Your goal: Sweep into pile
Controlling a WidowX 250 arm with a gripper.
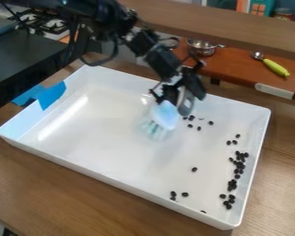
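Note:
The gripper [176, 94] hangs over the upper middle of the white tray, shut on a brush [165, 115]. The brush has a pale blue-white back, and its blurred bristles point down and left toward the tray floor; whether they touch it I cannot tell. Small dark beans [238, 164] lie in an uneven band along the tray's right side. Several more are scattered just right of the brush, one bean [194, 169] sits apart near the lower middle, and a few beans [173, 194] are by the front wall.
The white tray [113, 173] has raised walls and stands on a wooden table [63, 193]. Blue tape [50, 94] covers part of its left rim. Behind are a metal pot [202, 47], a green-handled utensil [275, 67] and a stove [42, 20].

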